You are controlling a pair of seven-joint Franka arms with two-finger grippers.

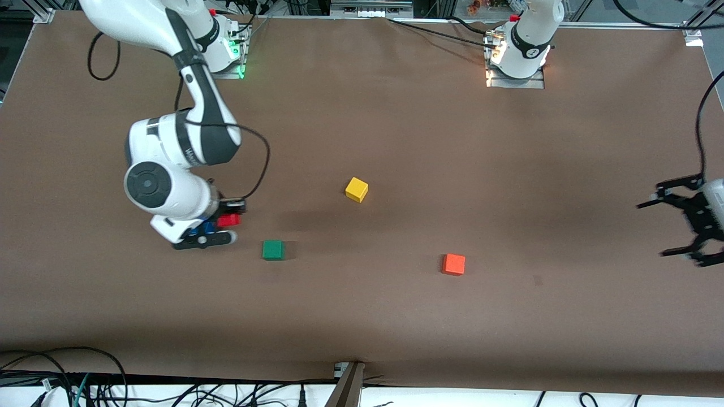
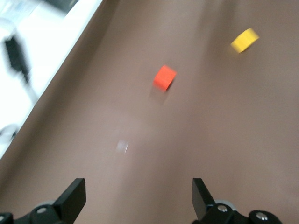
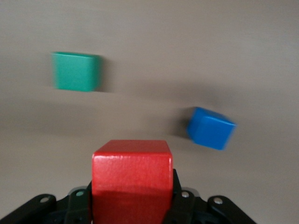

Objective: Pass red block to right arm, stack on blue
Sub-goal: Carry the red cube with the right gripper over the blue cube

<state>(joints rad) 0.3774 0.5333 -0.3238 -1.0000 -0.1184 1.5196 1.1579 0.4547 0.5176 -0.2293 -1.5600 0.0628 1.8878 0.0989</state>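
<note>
A brown paper-covered tabletop [image 1: 396, 124] is stretching under both white arms, with cables trailing along its near edge. The right arm's slim black gripper [image 1: 223, 223] is hanging low over the tabletop toward the right arm's end, its fingers [image 3: 180, 205] clamped together on the small bright red cube [image 3: 132, 179], which is sitting up off the surface between them. The small deep blue cube [image 3: 211, 127] is lying on the tabletop close beside the held red cube; in the front view it seems to be peeking out under the gripper, though the arm is hiding most of it. A small green cube [image 1: 273, 249] is resting near the gripper, toward the left arm's end of it. A yellow cube [image 1: 356, 189] is sitting farther from the front camera, and a lighter orange cube [image 1: 453, 264] is lying nearer to it. The left arm's black linkage-finger gripper [image 1: 681, 223] is moving above the left arm's end of the tabletop, its fingers [image 2: 72, 198] spread wide apart and gripping nothing.
</note>
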